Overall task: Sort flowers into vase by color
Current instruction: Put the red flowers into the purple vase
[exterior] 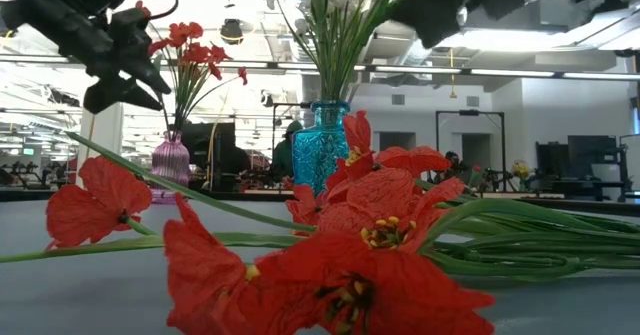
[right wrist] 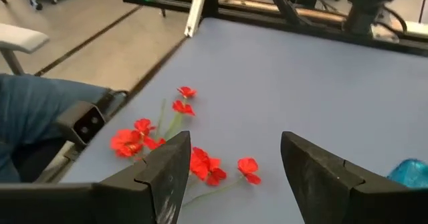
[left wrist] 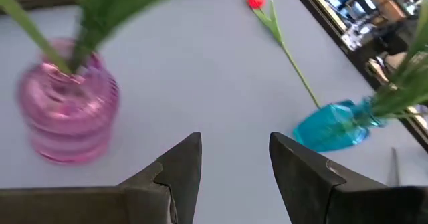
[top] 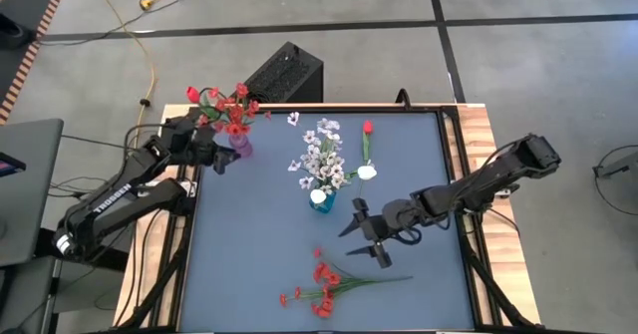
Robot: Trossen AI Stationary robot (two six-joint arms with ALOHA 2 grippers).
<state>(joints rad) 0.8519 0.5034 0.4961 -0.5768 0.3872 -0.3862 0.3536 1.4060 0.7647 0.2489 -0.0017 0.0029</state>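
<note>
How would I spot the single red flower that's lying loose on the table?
Find the blue vase of white flowers mid-table. Just to its right lies one thin green stem, the red tulip. Unlike the red spray near the front edge, it has one bloom.

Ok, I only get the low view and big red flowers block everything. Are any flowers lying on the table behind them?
Observer: Yes, a single red stem lies flat just past the blue vase.
Operator: Is a gripper holding anything?
Observer: No. The right gripper hovers open and empty between the blue vase and the red spray.
Operator: And the other one?
Observer: The left gripper is open and empty too, beside the pink vase.
</note>
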